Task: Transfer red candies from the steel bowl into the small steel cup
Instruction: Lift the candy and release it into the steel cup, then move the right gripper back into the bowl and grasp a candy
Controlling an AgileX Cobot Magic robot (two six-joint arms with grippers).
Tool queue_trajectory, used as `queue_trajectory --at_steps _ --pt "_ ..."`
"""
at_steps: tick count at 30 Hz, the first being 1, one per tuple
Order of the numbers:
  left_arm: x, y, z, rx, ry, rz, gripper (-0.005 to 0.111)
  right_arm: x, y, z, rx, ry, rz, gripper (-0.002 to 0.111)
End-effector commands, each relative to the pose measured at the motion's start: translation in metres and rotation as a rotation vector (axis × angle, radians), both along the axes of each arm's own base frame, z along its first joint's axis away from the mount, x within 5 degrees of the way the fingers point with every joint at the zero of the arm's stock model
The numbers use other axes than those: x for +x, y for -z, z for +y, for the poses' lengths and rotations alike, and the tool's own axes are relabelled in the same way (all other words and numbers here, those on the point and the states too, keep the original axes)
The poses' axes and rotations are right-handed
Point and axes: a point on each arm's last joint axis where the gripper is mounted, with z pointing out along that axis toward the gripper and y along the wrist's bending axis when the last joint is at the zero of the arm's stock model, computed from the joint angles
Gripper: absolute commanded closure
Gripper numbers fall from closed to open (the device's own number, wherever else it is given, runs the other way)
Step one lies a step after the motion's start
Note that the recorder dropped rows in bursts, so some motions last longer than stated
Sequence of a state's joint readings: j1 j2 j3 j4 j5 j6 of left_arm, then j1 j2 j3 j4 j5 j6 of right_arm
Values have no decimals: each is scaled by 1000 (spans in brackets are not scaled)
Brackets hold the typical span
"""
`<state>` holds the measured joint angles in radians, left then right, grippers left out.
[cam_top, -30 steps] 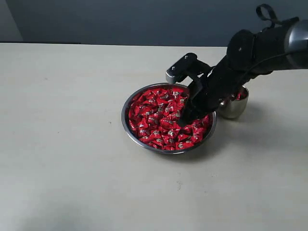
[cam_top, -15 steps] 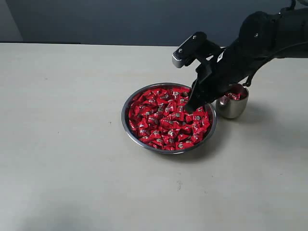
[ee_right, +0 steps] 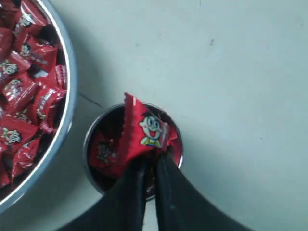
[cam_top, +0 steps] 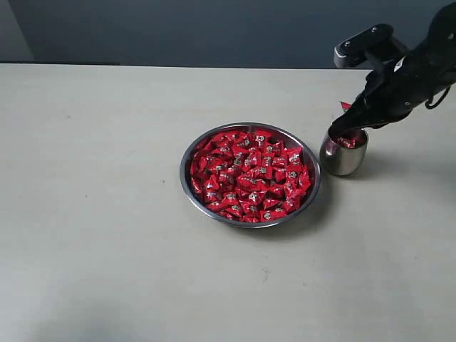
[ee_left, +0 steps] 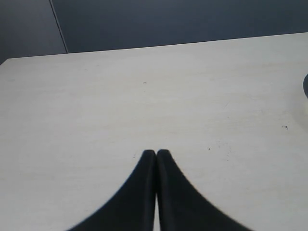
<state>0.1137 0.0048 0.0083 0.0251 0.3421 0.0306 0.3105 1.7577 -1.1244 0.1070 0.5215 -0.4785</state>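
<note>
My right gripper (ee_right: 149, 161) pinches one red candy (ee_right: 143, 129) between nearly closed jaws, directly above the small steel cup (ee_right: 89, 144), which already has a few pieces in it. The steel bowl (cam_top: 187, 165) beside me is heaped with red candies (cam_top: 249, 174), so I judge most of the job remains. My left gripper (ee_left: 155, 155) is closed and empty.

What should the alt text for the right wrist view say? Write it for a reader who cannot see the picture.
The right gripper pinches one red candy with a cartoon face on its wrapper over the open small steel cup, which already holds a few red candies. Beside the cup, part of the steel bowl shows, full of the same candies, on a pale table.
</note>
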Motion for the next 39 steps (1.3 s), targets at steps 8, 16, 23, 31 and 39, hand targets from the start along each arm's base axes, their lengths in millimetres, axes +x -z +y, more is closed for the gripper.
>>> queue_trajectory --at_steps 8,16,23,31,39 --pt "0 -3 0 3 5 -18 106 6 18 -3 -11 15 30 101" --pt "0 -3 0 3 5 -18 106 6 18 -2 -8 18 28 67" --pt "0 -3 0 3 5 -18 106 3 5 3 74 59 8 66" --pt "0 -3 0 3 5 -18 106 -16 -14 46 152 -59 -34 66" --pt "0 -3 0 3 5 -18 106 -38 6 94 132 -231 12 66"
